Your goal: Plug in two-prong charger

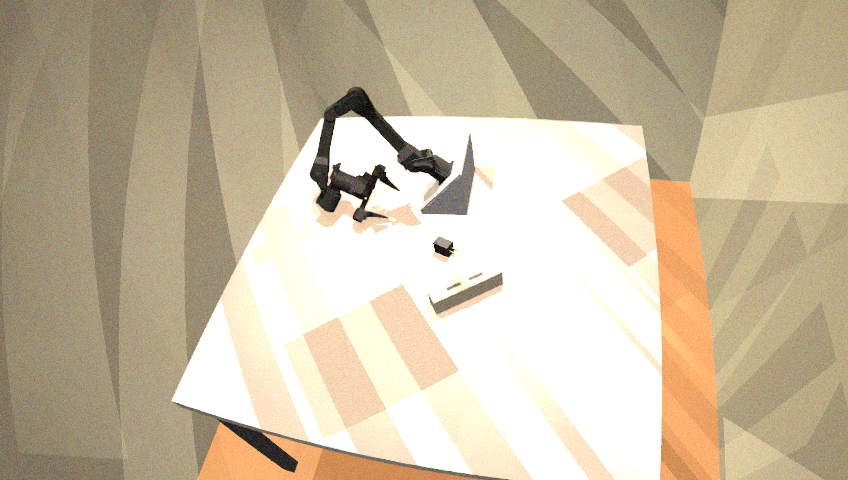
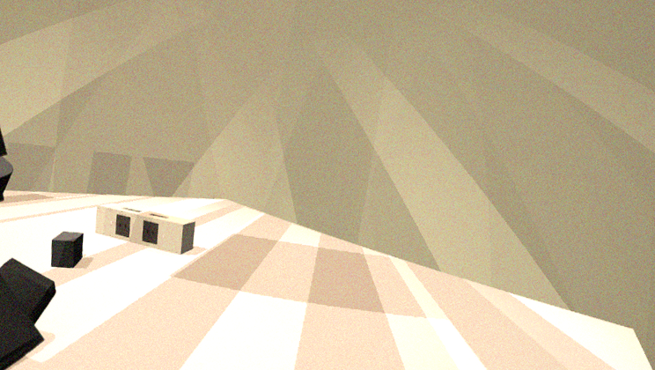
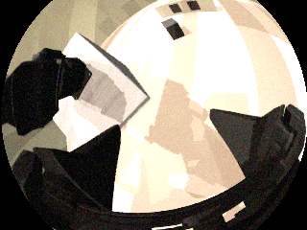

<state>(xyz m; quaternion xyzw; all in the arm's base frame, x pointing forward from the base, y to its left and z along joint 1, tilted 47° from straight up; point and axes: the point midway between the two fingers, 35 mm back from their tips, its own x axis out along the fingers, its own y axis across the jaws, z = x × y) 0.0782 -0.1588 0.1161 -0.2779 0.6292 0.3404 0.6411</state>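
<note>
Tool [image 1: 378,195] low over the tabletop [image 1: 535,333] near the arm's base, fingers spread wide, nothing between them. In the wrist view both dark fingers flank a bare patch of tabletop; no object in the gap.

Two-prong charger [image 1: 442,245] lying alone on the tabletop, well apart from the tool, between it and the power strip [image 1: 465,291]. Small dark block, brass prongs pointing sideways toward the strip side; probably placed so for a side pinch on the body with prongs left free. In the exterior view only the plain dark back face of the charger [image 2: 66,249] visible, prongs hidden.

Power strip cream, long, lying flat, two dark outlet faces [image 2: 136,228] on its vertical side turned toward the charger. Hence a level, straight push likely needed, not a downward one. Shutter itself too small to make out.

Grey wedge-shaped panel [image 1: 455,184] standing at the arm's base, off the line from tool to charger.

Open room: wide stretch between tool and charger, nothing in the path. Charger and strip near each other but not touching, well in from the tabletop edges. Orange surface [image 1: 684,333] showing beyond the right edge.

Judgement: grasp not yet begun; reach toward charger the step in hand.
</note>
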